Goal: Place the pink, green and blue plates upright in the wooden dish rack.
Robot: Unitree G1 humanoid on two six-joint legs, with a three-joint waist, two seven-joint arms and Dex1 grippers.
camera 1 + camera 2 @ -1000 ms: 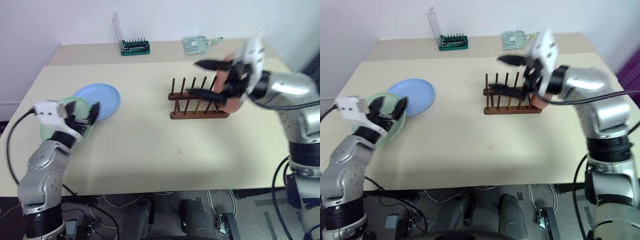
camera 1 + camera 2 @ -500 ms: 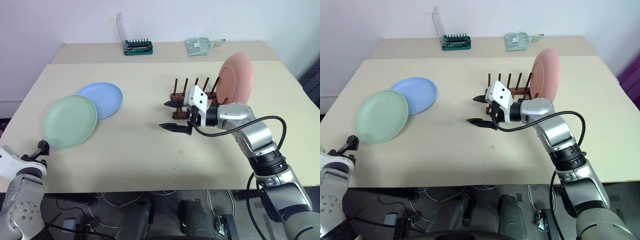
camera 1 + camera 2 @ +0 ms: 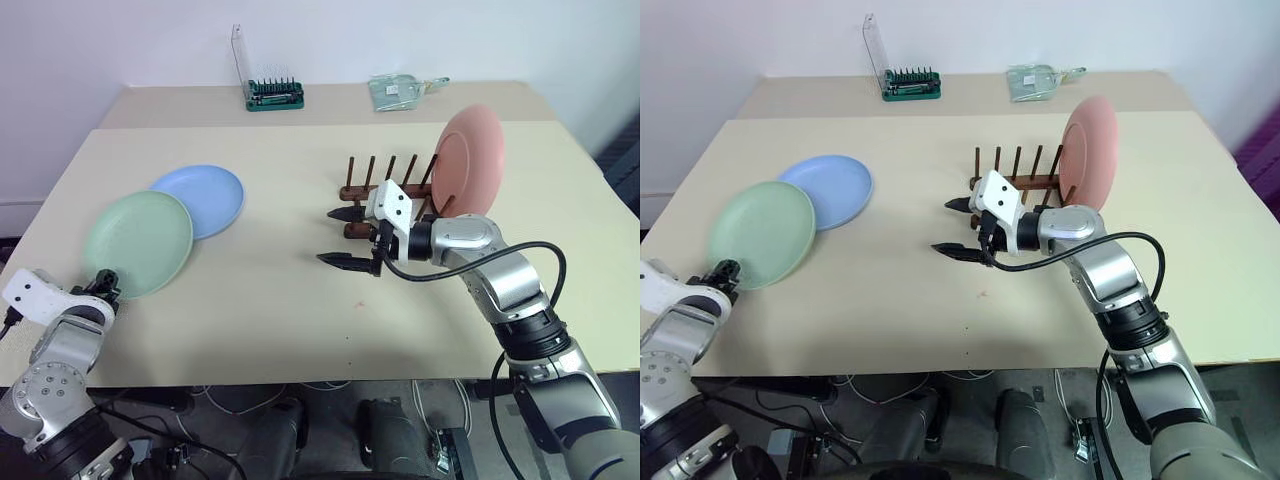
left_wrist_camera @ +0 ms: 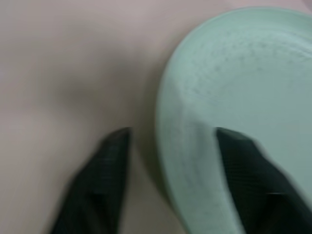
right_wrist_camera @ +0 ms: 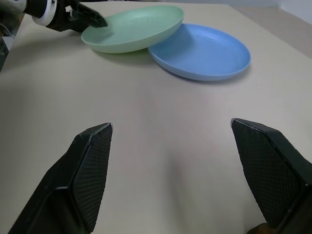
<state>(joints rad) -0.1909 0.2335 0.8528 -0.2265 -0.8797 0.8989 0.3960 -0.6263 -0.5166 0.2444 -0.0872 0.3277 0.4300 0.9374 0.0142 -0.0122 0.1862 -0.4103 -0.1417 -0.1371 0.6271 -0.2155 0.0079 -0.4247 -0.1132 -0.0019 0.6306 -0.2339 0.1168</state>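
**Pink plate racked, left gripper at the green plate's rim**

We see the pink plate standing upright at the right end of the wooden rack, which sits right of the table's centre. The other pegs of the rack are bare.

Our right gripper hovers just in front of the rack's left end, fingers spread wide and holding nothing — in its wrist view the two black fingers stand far apart over bare tabletop.

Over on the left side of the table, the green plate lies flat, its far rim overlapping the near rim of the blue plate, which also lies flat, a little farther from the front edge.

Our left gripper is down at the near-left rim of the green plate, close to the table's front-left corner. In the left wrist view one finger sits outside the rim and the other over the plate's inside — the rim lies between them, with a gap showing on either side, so the fingers are apart and not clamped on it.

At the back edge stand a green tool holder with a clear panel and a clear packet.
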